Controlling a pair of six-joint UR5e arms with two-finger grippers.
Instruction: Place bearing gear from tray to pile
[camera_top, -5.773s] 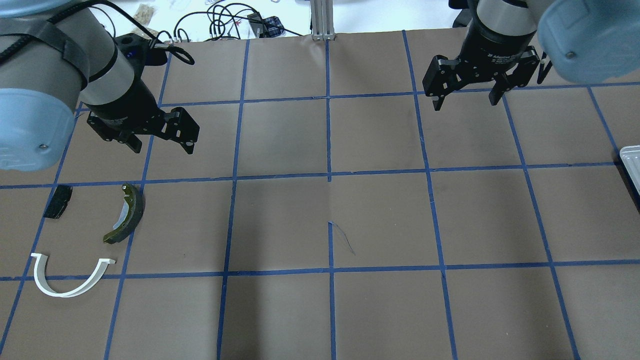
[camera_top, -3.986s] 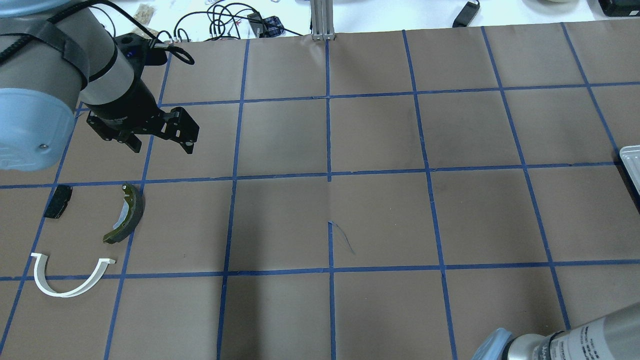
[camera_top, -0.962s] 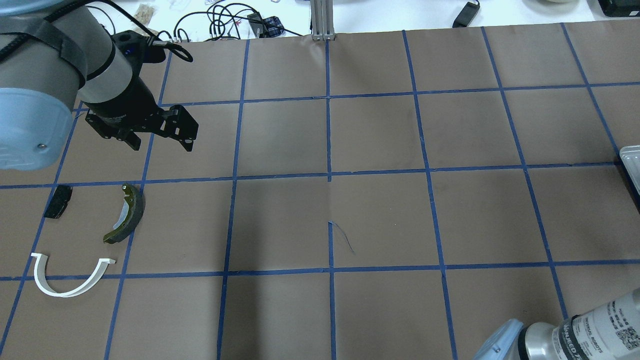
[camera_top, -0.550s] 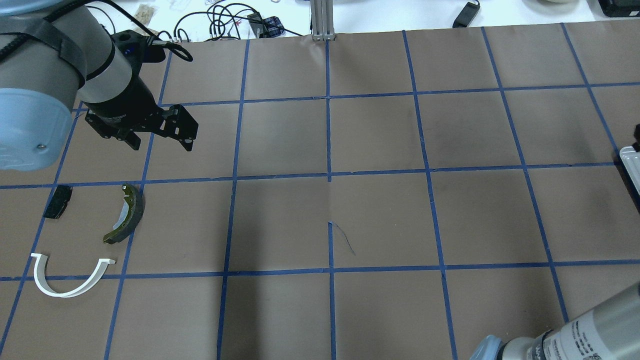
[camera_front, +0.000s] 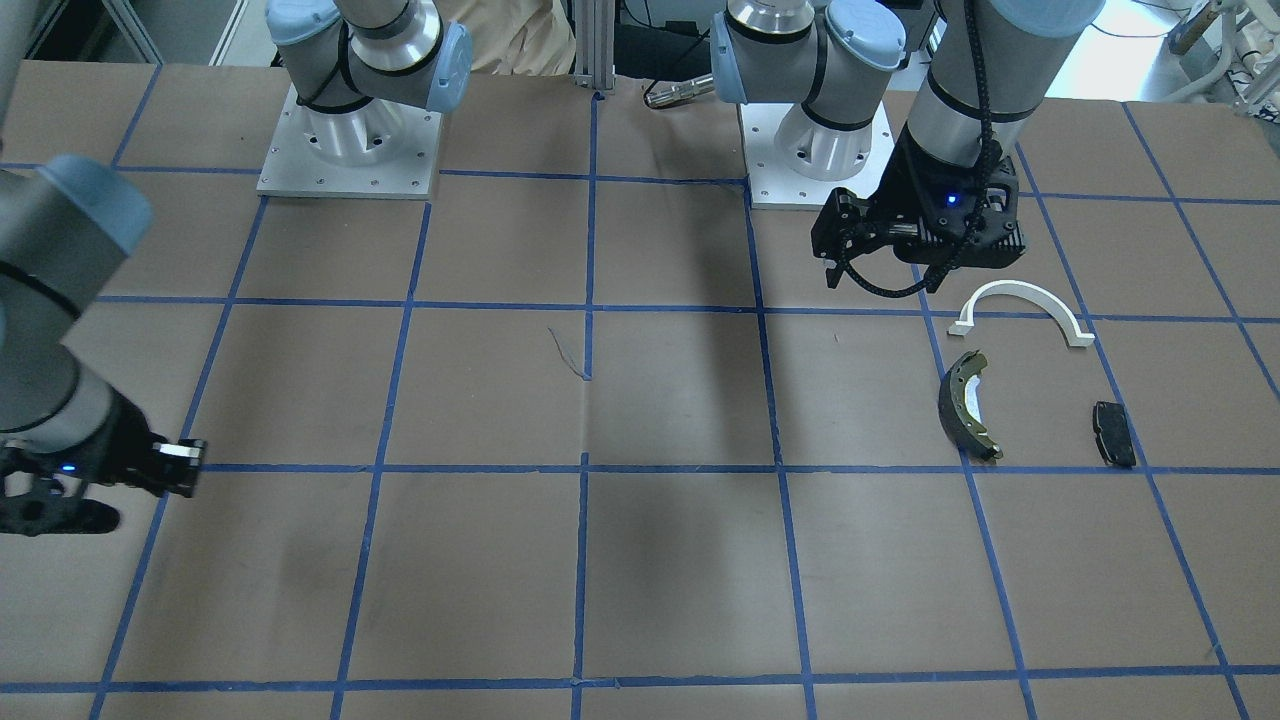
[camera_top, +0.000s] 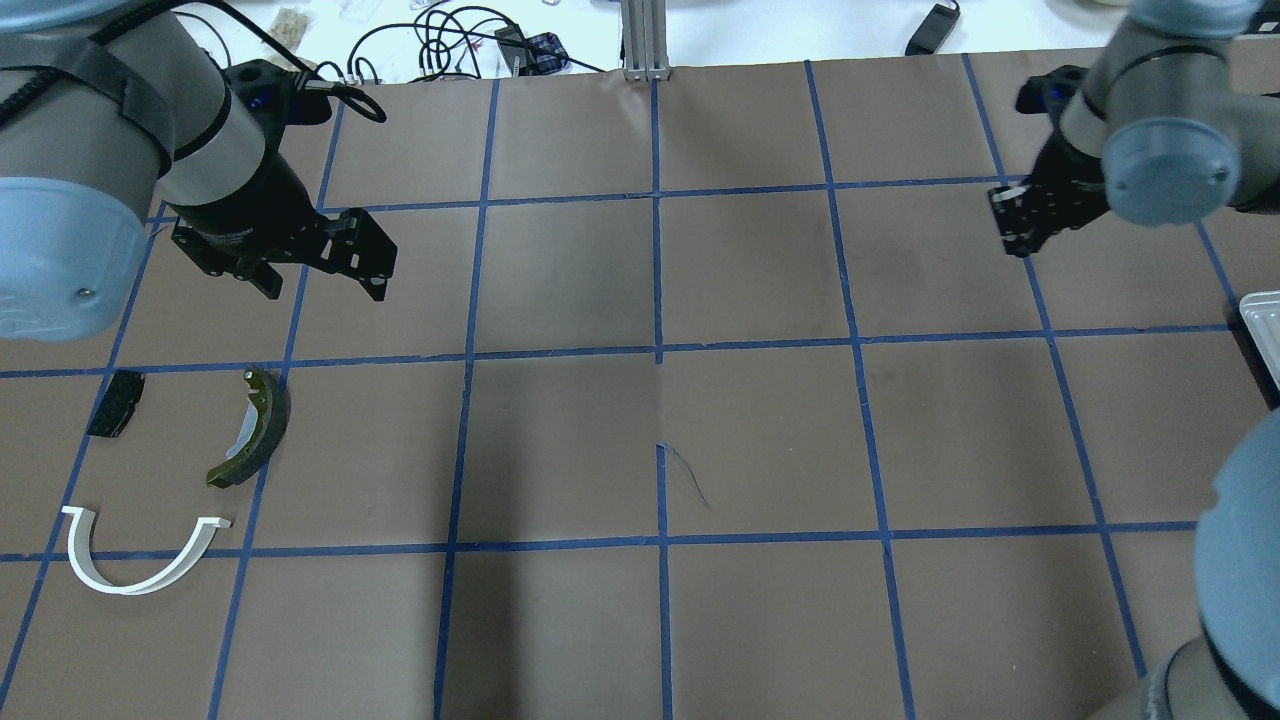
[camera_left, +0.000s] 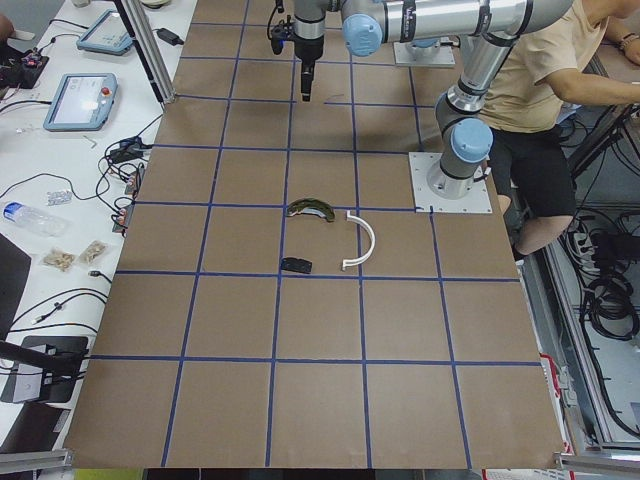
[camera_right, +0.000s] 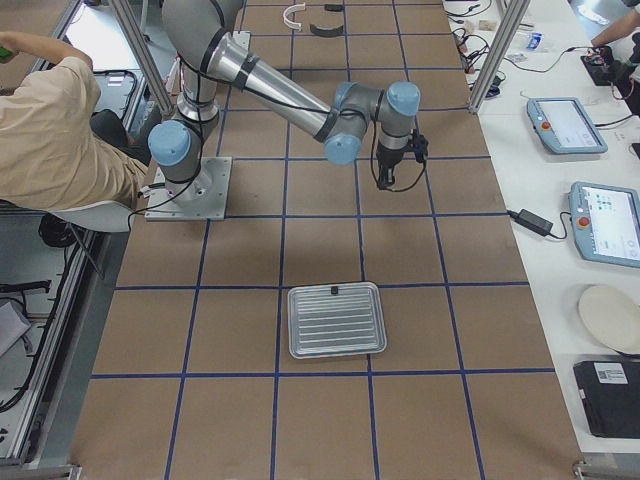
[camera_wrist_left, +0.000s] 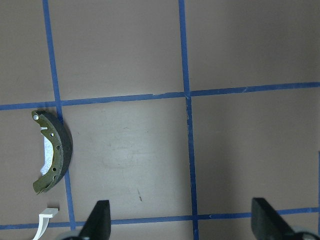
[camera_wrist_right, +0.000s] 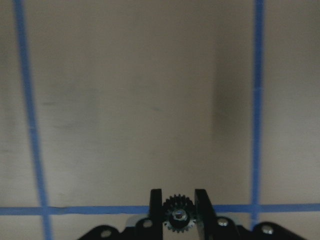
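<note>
Left gripper (camera_top: 323, 288) hangs spread wide and holding nothing, over the table (camera_top: 760, 440) just beyond the pile (camera_front: 955, 405) on the overhead view's left. I judge it is parked, since the other arm has the part. Below it are the pile's pieces: black brake pad (camera_top: 115, 402), dark brake shoe (camera_top: 272, 412) with olive edge, white arch (camera_top: 125, 589). All lie flat on the paper, near each other, none touching. Room for a drop looks best in the square right of the shoe; the pad sits close to the view's left edge, so there is less margin there. Middle squares show only brown paper and blue tape, so a straight carry across should meet nothing low. Right gripper (camera_wrist_right: 178, 202) is up over the far right squares, fingers clenched on the bearing gear (camera_wrist_right: 178, 216) — pinched across its teeth, hub facing the wrist camera, which should let it land flat. Gear is in the air, off the tray (camera_right: 294, 322) and well apart from the pile. That tray lies at the table's right end, only its rim showing in the overhead view. Judged step: carry toward the pile — main risk is the two grippers crowding each other near the drop.
</note>
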